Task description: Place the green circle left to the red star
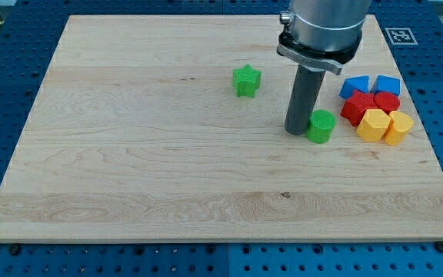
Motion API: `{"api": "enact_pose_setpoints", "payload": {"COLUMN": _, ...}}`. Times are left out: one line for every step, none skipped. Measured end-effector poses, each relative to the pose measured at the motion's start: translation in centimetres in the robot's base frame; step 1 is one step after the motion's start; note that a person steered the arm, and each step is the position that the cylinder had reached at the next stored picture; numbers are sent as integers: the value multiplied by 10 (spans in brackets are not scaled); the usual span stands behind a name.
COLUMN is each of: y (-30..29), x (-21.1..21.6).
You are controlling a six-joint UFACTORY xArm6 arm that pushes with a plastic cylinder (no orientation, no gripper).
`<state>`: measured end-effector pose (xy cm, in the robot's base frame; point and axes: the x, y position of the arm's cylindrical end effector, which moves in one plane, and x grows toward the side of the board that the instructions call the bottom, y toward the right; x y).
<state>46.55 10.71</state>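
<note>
Green circle [321, 125] touches my tip [296, 132], a fingerless rod, on its right; pushing right could scatter the red star [359, 106] cluster.

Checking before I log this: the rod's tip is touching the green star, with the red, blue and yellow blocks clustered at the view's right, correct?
Not quite. The camera view shows my tip against the green circle, not the green star. The rest holds.
</note>
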Motion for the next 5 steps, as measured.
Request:
{"api": "enact_pose_setpoints", "payload": {"y": -3, "x": 24}}
{"api": "enact_pose_setpoints", "payload": {"y": 11, "x": 42}}
{"api": "enact_pose_setpoints", "payload": {"y": 24, "x": 20}}
{"api": "enact_pose_setpoints", "payload": {"y": 29, "x": -5}}
{"api": "enact_pose_setpoints", "payload": {"y": 18, "x": -4}}
